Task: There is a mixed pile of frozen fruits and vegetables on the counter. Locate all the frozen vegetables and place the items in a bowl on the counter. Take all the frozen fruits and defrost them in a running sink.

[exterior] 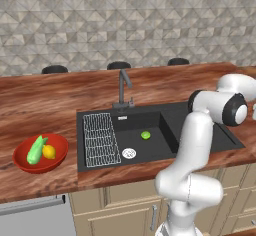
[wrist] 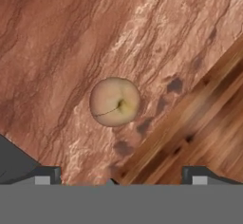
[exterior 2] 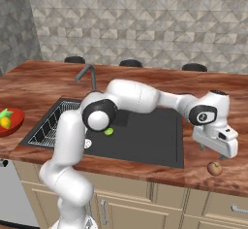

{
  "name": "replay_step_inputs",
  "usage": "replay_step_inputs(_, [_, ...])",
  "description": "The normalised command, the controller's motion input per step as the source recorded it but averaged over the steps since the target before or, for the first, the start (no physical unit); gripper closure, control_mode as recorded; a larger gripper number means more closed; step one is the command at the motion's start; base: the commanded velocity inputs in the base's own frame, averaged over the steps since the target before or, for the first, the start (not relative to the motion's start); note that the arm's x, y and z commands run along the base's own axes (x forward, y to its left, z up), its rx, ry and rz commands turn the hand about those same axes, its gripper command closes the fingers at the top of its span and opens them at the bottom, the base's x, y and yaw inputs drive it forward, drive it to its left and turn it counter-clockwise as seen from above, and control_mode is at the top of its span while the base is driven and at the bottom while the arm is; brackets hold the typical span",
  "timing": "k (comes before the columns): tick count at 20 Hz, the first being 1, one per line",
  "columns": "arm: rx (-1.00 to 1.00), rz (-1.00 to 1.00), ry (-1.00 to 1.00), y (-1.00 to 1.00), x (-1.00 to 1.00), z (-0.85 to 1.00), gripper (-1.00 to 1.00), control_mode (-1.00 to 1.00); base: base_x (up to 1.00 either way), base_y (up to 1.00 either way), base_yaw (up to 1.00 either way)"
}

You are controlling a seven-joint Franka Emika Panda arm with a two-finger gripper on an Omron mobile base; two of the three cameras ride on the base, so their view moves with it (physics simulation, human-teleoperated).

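1. Because the vegetables go in a dish and not under water, I read the far left as sorted: the glossy red bowl (exterior: 21,159) sits on the wood-grain counter (exterior: 45,105) left of the sink, holding the light green elongated piece (exterior: 36,149) and, just beside it, the small yellow roundish piece (exterior: 49,152).

2. Next over, the sink (exterior: 200,130) is a black rectangular basin set into the counter, with a wire grid rack (exterior: 100,139) along its left side, a round silver drain (exterior: 129,153) and a dark slim faucet (exterior: 123,87) rising behind it. I cannot tell whether water is running.

3. The small bright green ball (exterior: 145,135) lies on the basin floor, near the drain, where a fruit belongs for defrosting.

4. At the right, the gripper (exterior 2: 218,144) hangs over the counter's front strip, right of the sink, fingers spread wide and holding nothing.

5. Below it, the last fruit, a small reddish-brown round piece (wrist: 115,101), rests on the counter near the front edge; from the hand view it is smooth, pale tan on top, with a dimple and a fine crease. I judge the hand is lined up above it for a pick, and its roundness means it could roll if nudged.
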Motion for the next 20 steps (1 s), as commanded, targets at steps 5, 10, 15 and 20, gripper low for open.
replay_step_inputs(5, [0.00,0.04,-0.08,-0.22,0.20,-0.46,-1.00,-1.00,0.00,0.00,0.00])
replay_step_inputs(10, [0.00,0.00,-0.07,-0.08,0.01,-0.45,-1.00,-1.00,0.00,0.00,0.00])
replay_step_inputs(15, [0.00,0.00,-0.06,-0.04,0.00,-0.33,-1.00,-1.00,0.00,0.00,0.00])
replay_step_inputs(20, [0.02,0.00,0.00,0.00,0.00,-0.31,-1.00,-1.00,0.00,0.00,0.00])
